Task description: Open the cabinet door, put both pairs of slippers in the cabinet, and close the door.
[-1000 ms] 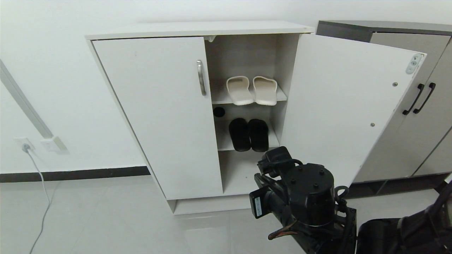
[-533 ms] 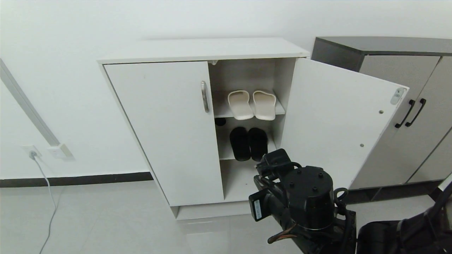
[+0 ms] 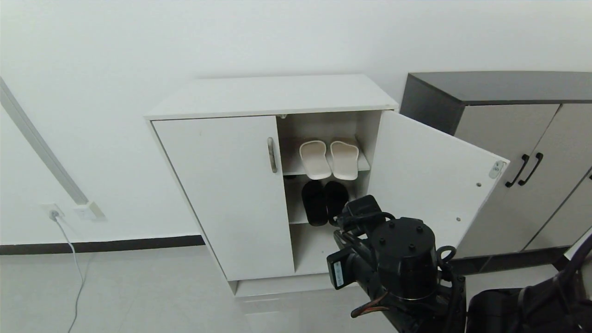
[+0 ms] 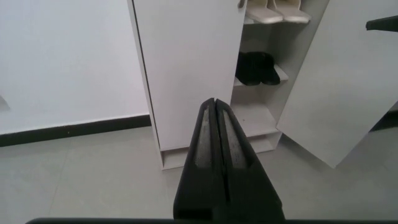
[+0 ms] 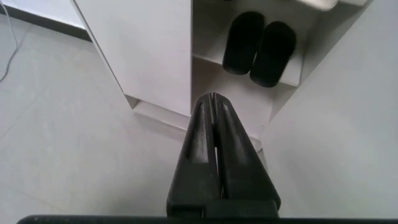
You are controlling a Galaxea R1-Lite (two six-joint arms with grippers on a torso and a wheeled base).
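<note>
Head view: farther back from the cabinet (image 3: 273, 95) than a second ago, a camera shift only; white slippers (image 3: 329, 159) on the upper shelf, black slippers (image 3: 323, 202) on the shelf below, right door (image 3: 425, 185) swung wide.
Left wrist view: left gripper (image 4: 214, 106) above the floor, facing the shut left door (image 4: 186, 56); jaws pressed together, holding nothing.
Right wrist view: right gripper (image 5: 213, 99) facing the open bay; jaws pressed together, holding nothing.
Meaning: both pairs stowed; probably only closing the right door left.

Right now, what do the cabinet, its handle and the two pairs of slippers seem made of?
Cabinet: likely laminated board, matte white, flat plain panels.
Handle: probably metal, silvery sheen.
Cream slippers and black slippers: likely moulded foam or rubber, smooth, matte, seamless.
</note>
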